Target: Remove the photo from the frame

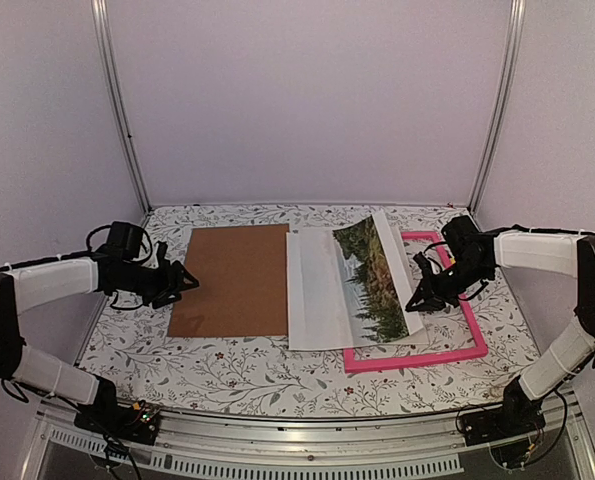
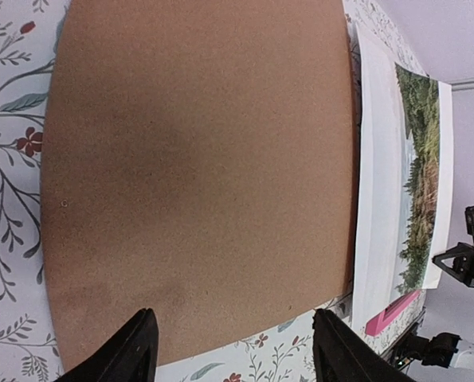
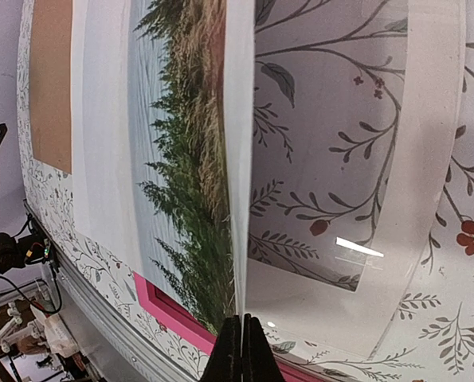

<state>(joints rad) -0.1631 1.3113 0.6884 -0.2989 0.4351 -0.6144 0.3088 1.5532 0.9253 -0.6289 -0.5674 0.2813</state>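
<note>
Right gripper (image 1: 415,304), jaws pressed together on the photo (image 1: 362,280) at its thin white border, holds that side tilted up over the flat pink frame (image 1: 417,358), probably to peel it free. The limp sheet sags onto the desk (image 1: 227,370) left of the frame. Further left, the left gripper (image 1: 185,282), jaws spread, hovers at the matte brown backing board (image 1: 237,280).

The large thin rectangular paper photo (image 1: 352,285) has a wide white border around dark green trees, tawny grass and pale sky. The thin-edged rectangular frame (image 1: 417,357) is bright pink. The flat rectangular backing board (image 1: 232,280) is plain brown. The surface (image 1: 257,375) is white, patterned with grey-green leafy sprigs and small red flowers. The smooth back wall (image 1: 307,100) is pale lilac.
</note>
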